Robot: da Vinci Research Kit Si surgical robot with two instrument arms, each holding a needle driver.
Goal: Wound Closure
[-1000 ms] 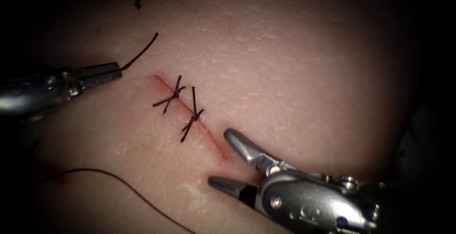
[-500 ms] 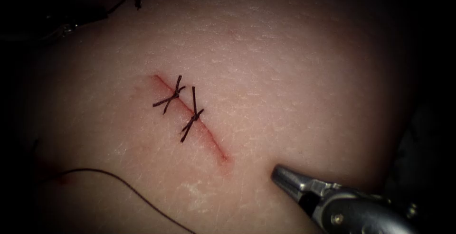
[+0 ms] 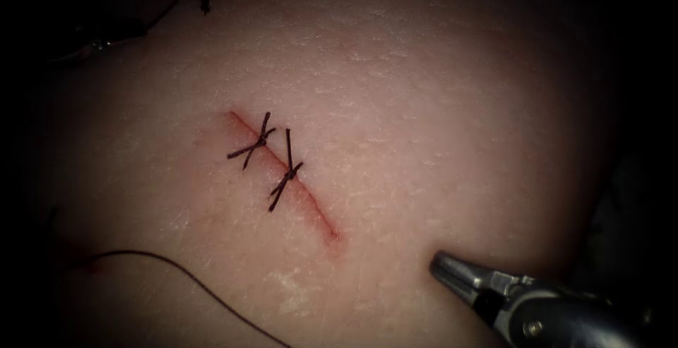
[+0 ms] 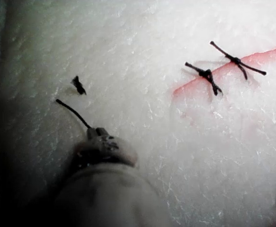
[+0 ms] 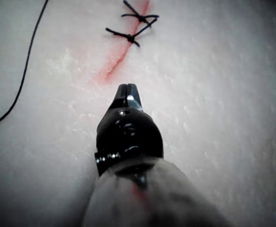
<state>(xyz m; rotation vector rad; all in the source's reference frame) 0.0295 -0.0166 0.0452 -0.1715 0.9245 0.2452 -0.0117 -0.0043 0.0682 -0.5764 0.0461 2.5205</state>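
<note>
Right wrist view is showing the right end effector [image 5: 127, 92] with its jaws pressed together and gripping nothing, its tip pointing at the near end of the cut [image 5: 113, 64] but staying apart from it. From the endoscope it is sitting to the right of the cut's lower end, over bare tissue [image 3: 424, 108], which is probably keeping it clear of the finished stitches.

The left end effector [image 4: 97, 132] is sitting well to the left of the cut, beyond its upper end, with its jaws clamped on a cut end of thread [image 4: 71, 112]. This short dark tail is sticking out from the tip and joining nothing, so it is likely being carried aside as trimmed waste. A small thread scrap [image 4: 78, 85] is lying on the tissue just beyond it, a little nearer to the cut.

Two knotted stitches [image 3: 258, 140] are crossing the cut's upper half and drawing its edges together, while the lower half is lying unstitched with red fluid [image 3: 321, 224] lining it. A loose thread [image 3: 176, 267] is curving over the tissue left of the cut, below its lower end. Where the needle is, I cannot tell.

The tissue is looking pale, finely grained and moist, and its surroundings are falling into darkness.
</note>
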